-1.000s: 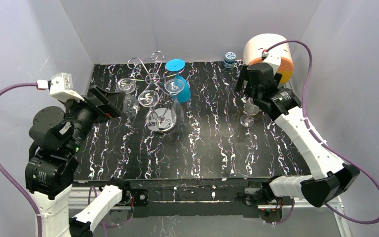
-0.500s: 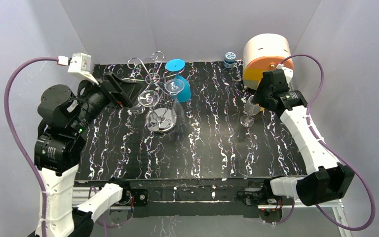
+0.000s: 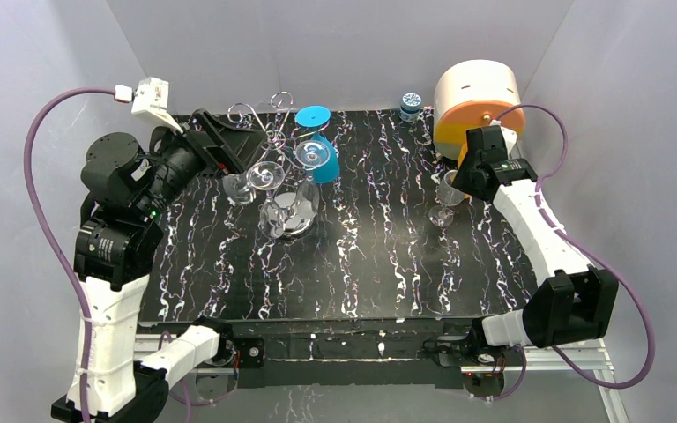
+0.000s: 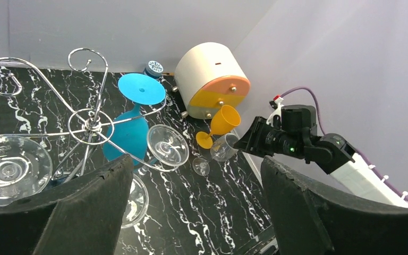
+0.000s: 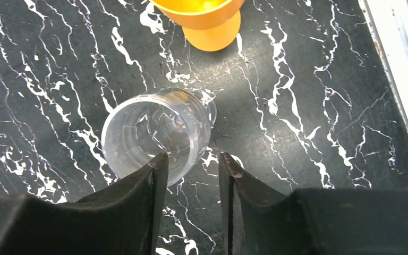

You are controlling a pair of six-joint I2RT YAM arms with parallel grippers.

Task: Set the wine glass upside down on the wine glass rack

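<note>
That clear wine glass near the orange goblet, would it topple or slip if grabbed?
Probably tippy: the clear wine glass stands upright, a wide bowl over a thin stem and small foot. Its smooth, shiny wall looks slippery for the right gripper. Thin clear walls suggest it is light and likely fragile.

L tool (image 3: 256,146) now up & fwd at wine glass rack (image 3: 275,139); R tool (image 5: 190,162) drops down by wine glass (image 5: 149,135).

free: marble tabletop (image 3: 370,256) open between wine glass rack (image 4: 91,125) and wine glass (image 5: 156,133) | blocked: orange goblet (image 5: 207,21) just behind glass; blue goblet (image 4: 133,135) against rack
</note>
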